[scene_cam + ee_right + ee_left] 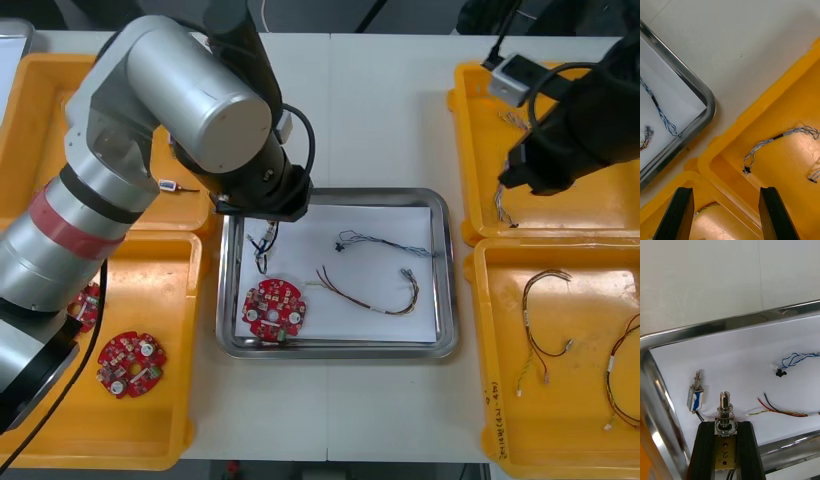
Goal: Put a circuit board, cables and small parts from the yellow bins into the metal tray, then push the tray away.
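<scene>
Heads up: your left gripper (726, 425), clamped on a small metal part (725, 405), hangs over the metal tray's (440, 345) far-left corner, with a second small metal part (695, 397) lying near it. The circuit board (272, 305) fills the near-left, and the red and yellow cable (335, 285) and blue and white cable (385, 241) cross the middle. The near-right corner's bare, and the table (390, 110) beyond the tray is open.

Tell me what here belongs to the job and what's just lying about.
In the job: metal tray; in it, circuit board, blue and white cable, red and yellow cable, small metal part; second small metal part gripped in left tool; open right tool over right far bin.

Lying about: spare boards, left near bin; spare cables, right near bin.
</scene>
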Tool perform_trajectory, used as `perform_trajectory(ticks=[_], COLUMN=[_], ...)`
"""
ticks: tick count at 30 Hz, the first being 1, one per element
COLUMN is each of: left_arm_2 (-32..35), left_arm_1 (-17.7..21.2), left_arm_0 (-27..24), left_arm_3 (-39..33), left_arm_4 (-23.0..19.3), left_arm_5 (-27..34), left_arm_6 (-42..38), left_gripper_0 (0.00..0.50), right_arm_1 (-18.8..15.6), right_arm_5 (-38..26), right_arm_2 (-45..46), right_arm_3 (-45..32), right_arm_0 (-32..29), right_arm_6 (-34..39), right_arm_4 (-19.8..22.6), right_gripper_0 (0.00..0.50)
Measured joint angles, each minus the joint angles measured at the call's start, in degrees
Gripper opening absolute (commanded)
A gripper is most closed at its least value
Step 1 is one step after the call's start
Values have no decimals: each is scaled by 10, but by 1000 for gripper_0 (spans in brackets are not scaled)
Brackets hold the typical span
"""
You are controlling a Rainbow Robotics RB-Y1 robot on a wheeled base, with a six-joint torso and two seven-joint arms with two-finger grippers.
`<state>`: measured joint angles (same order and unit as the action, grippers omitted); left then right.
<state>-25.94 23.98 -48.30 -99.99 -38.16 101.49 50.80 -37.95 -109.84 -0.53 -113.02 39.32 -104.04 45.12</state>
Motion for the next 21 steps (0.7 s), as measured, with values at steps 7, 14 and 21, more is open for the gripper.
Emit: perform_trajectory(ticks=[7,14,21], left_arm_2=[-37,-64,-88], left_arm_1=[-5,-5,-6], left_arm_0=[0,0,0], left_arm_3=[32,71,95], left_arm_4=[0,0,5], left_arm_5=[-34,-73,-98], left_arm_6=[0,0,0], left_gripper_0=[3,2,2], right_arm_1=[-23,-25,-25], right_arm_5=[0,0,0], right_arm_2=[69,156,217], right_arm_3=[0,0,-27], right_arm_0=[-37,-86,-146], right_arm_6=[0,10,13], right_arm_4=[-5,-16,-36], right_gripper_0=[500,500,500])
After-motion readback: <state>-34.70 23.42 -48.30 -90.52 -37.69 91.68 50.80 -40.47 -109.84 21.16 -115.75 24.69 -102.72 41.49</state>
